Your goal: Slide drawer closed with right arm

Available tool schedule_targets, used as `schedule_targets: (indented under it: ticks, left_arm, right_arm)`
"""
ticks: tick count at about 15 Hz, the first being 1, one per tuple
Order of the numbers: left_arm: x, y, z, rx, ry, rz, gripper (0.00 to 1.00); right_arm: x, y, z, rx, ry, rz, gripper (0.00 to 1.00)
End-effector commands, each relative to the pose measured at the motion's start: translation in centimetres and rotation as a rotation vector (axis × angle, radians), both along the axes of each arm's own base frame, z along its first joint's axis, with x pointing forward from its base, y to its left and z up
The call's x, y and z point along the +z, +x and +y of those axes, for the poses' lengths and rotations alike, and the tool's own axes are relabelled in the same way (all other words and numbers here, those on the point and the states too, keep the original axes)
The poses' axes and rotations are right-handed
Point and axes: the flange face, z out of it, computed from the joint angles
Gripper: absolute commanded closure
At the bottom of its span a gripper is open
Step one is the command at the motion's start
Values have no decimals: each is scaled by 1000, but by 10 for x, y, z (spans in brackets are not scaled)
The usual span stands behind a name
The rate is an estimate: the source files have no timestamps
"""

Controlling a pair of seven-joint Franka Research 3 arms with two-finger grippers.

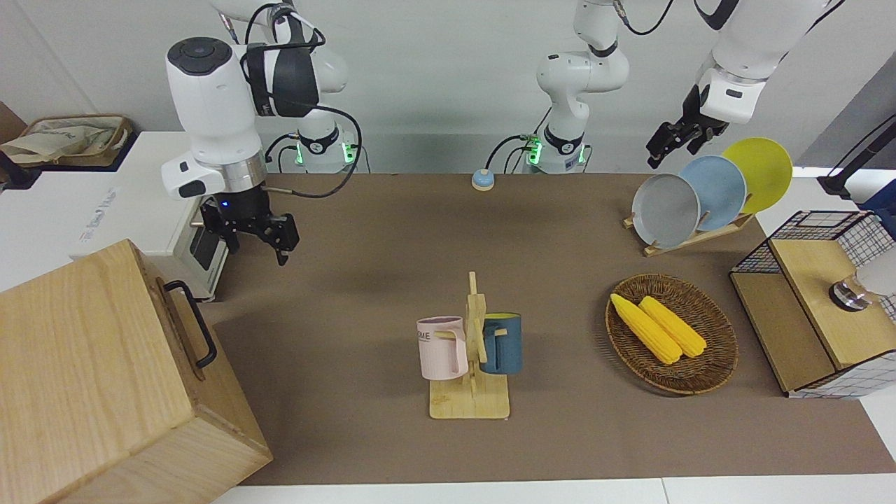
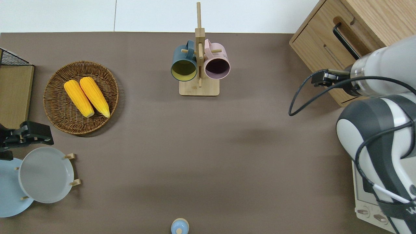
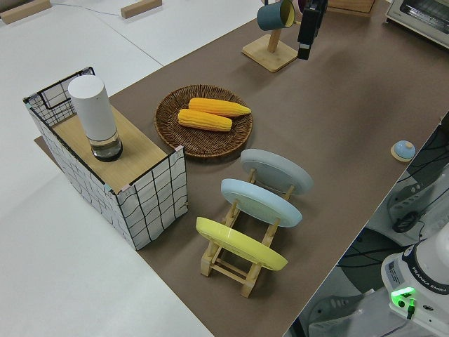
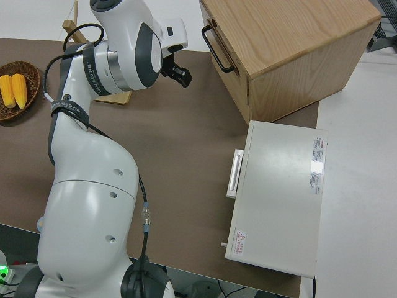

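Note:
The drawer (image 2: 320, 45) is the light-wood front with a black bar handle (image 1: 190, 323) on the big pale cabinet (image 1: 84, 364) at the right arm's end of the table. Its front looks flush, or nearly flush, with the cabinet face. My right gripper (image 1: 260, 246) hangs open and empty over the brown mat in front of the cabinet, by the corner nearer to the robots. It also shows as the right gripper (image 2: 320, 78) in the overhead view, close to the cabinet face; I cannot tell whether it touches. The left arm is parked, with the left gripper (image 1: 665, 145) raised.
A white oven (image 1: 175, 241) stands beside the cabinet, nearer to the robots. A mug rack (image 1: 472, 350) with two mugs stands mid-table. A wicker tray (image 1: 721, 343) with corn, a plate rack (image 1: 700, 234) and a wire basket (image 1: 805, 224) fill the left arm's end. A small blue bell (image 1: 482, 180) is near the robots.

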Motion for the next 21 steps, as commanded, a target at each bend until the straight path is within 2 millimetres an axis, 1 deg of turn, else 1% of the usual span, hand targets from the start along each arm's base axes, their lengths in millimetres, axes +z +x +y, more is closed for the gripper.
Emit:
schedule_targets:
  ticks: [1, 3, 5, 9, 13, 18, 19, 20, 21]
  left_arm:
    - [4, -3, -1, -10, -5, -7, 7]
    - [4, -3, 0, -9, -5, -7, 7]
    - [4, -3, 0, -9, -5, -7, 7]
    - [4, -3, 0, -9, -5, -7, 7]
    - [4, -3, 0, -9, -5, -7, 7]
    - [4, -3, 0, -9, -5, -7, 7]
    - [4, -3, 0, -10, -5, -7, 7]
    - [4, -3, 0, -9, -5, -7, 7]
    - [4, -3, 0, -9, -5, -7, 7]
  right_arm:
    - [22, -33, -10, 169, -9, 66, 11]
    - [34, -45, -16, 193, 33, 95, 11]
    - [43, -55, -20, 206, 31, 117, 11]
    - [59, -74, -17, 253, 61, 156, 11]
    - [63, -76, -15, 267, 59, 155, 11]
    - [76, -77, -12, 276, 57, 145, 11]
    - [75, -78, -4, 289, 59, 159, 11]
    - [79, -78, -2, 295, 59, 161, 11]
    - [78, -78, -9, 283, 66, 165, 11]
